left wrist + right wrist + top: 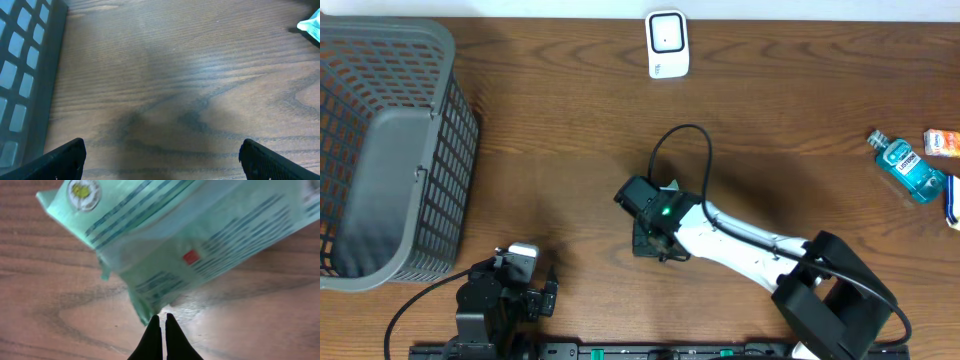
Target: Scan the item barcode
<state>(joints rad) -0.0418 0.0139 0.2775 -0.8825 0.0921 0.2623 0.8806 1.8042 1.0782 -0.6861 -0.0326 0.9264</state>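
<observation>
Nearest, by the table's (570,90) near edge toward its left corner, the left gripper (161,150) hangs over bare wood with its fingers (65,160) spread wide and nothing between them. Toward the middle of the table, the right gripper (161,316) points down, its two dark fingers (150,340) pressed flat together. Their tips meet the near edge of the pale green packet (190,235), which lies flat on the wood. We cannot tell whether any film is nipped between them. From overhead the arm hides nearly all of this packet, and its small print is blurred. Along the left edge stands the grey mesh basket (460,160), cut off by the frame. Inside we make out only its own grey floor. By the right edge lie a blue bottle (910,170) and an orange box (942,142), the box partly cropped. At the far edge sits the white scanner (667,43).
</observation>
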